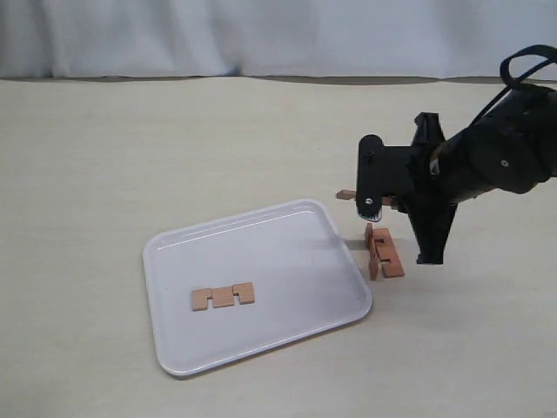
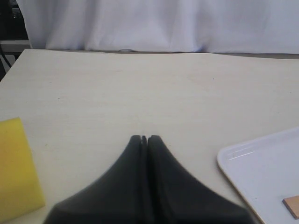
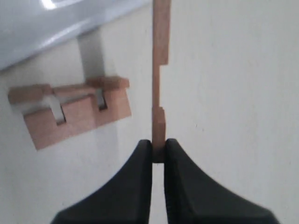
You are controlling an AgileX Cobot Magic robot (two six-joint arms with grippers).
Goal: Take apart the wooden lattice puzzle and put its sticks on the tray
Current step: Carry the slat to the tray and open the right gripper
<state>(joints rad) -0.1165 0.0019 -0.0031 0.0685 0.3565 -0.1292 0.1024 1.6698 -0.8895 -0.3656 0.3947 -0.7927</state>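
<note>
One white low-rimmed tray (image 1: pixel 261 235) carries one flat, reddish-brown notched stick (image 1: pixel 223 296). The right gripper (image 3: pixel 158 142) pinches a second stick (image 3: pixel 160 56) by its end, near the tray's corner. The puzzle remainder (image 1: pixel 383 252), apparently two joined sticks, lies on the table just beside the tray. The left gripper (image 2: pixel 144 138) is pressed together, empty.

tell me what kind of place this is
Likely a robot test bench: a pale table, a plain white curtain behind it, and a white tray holding one wooden stick.
</note>
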